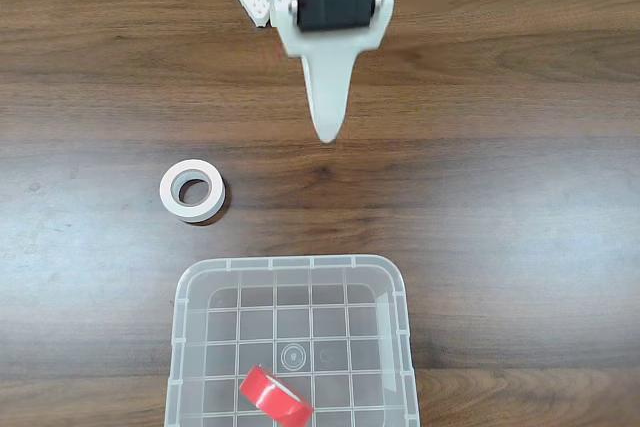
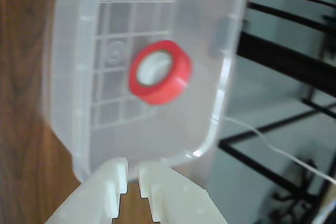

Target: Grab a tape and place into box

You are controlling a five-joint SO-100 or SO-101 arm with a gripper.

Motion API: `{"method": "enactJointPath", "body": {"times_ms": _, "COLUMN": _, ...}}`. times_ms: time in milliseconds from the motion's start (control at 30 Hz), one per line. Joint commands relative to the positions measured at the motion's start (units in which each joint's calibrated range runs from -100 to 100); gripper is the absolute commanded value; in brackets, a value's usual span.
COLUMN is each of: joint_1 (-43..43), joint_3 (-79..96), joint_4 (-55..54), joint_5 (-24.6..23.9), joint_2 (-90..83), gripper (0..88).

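The red tape (image 2: pixel 159 72) lies inside the clear box (image 1: pixel 188 292), so the claw (image 2: pixel 132 173) hangs above, pressed nearly together, pinching nothing.

Fixed view: camera above the wooden table (image 1: pixel 520 197), facing straight down; arm enters from the top edge, the box (image 1: pixel 190 347) cut off at the bottom edge.

Wrist view: rides behind the gripper (image 2: pixel 132 169), fingertips at the bottom edge, looking forward and down into the box (image 2: pixel 68 103) at close range; somewhat blurred, background probably off-table.

Shared: the box and the tape (image 1: pixel 275 397) (image 2: pixel 160 72) inside.
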Motion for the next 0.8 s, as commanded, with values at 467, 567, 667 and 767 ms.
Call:
{"method": "enactJointPath", "body": {"times_ms": 467, "joint_1": -0.1, "joint_3": 61.7, "joint_4": -1.9, "joint_5": -0.2, "joint_2": -48.1, "gripper": 1.3}}
{"method": "enactJointPath", "body": {"times_ms": 567, "joint_1": -0.1, "joint_3": 75.3, "joint_4": -10.6, "joint_5": -0.4, "joint_2": -55.1, "gripper": 1.3}}
{"method": "enactJointPath", "body": {"times_ms": 667, "joint_1": -0.1, "joint_3": 89.9, "joint_4": -21.5, "joint_5": -0.4, "joint_2": -62.1, "gripper": 1.3}}
{"method": "enactJointPath", "body": {"times_ms": 767, "joint_1": -0.1, "joint_3": 104.6, "joint_4": -30.6, "joint_5": 0.0, "joint_2": -69.3, "gripper": 1.7}}
